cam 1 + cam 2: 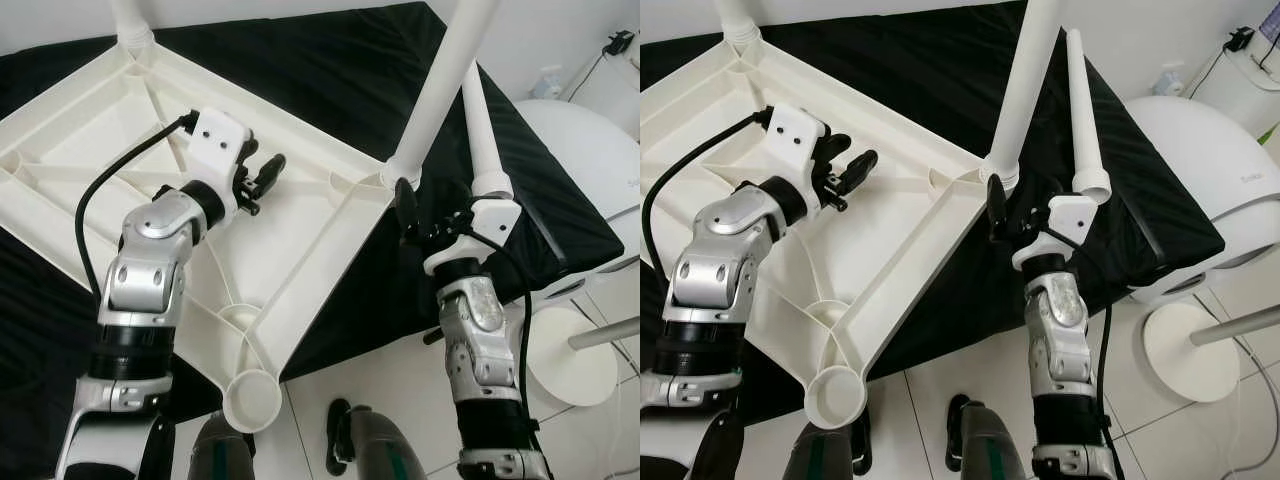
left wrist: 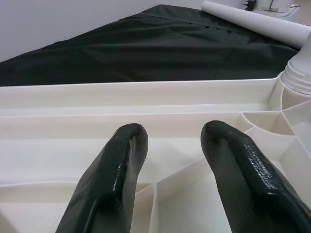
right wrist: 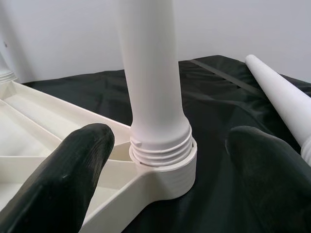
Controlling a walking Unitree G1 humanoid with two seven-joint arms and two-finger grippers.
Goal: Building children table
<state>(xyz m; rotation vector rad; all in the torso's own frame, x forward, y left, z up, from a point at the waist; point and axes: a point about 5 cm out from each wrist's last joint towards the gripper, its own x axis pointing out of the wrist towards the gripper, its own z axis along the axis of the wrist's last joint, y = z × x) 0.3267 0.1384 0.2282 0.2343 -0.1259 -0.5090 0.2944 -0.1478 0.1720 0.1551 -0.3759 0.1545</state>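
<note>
The right gripper (image 3: 165, 160) stands wide open just beside the corner socket (image 3: 167, 167) of the upturned white tabletop (image 1: 290, 190), one black finger (image 3: 63, 170) on each side of the upright table leg (image 3: 150, 73) without touching it, so it has hold of nothing. That leg is seated in the socket with its screw threads still showing above the collar, and it rises straight up out of the head views (image 1: 445, 80). The tabletop lies underside up on a black cloth (image 1: 340, 60), its ribs and rim facing the camera; a second leg (image 1: 130, 20) stands in the far corner, and the near corner socket (image 1: 252, 398) is bare and juts past the cloth's edge above the tiled floor (image 1: 400, 390). A loose leg (image 1: 482, 130) lies on the cloth just beside the right arm, narrow end pointing away. The left gripper (image 1: 258, 180) hovers over the middle of the ribbed underside, its fingers (image 2: 116, 170) partly parted and holding nothing. Off to the robot's right are a round white object (image 1: 580, 150) and a round white base (image 1: 570, 355) with a pole. The robot's own feet (image 1: 340, 435) show at the bottom of the head views.
</note>
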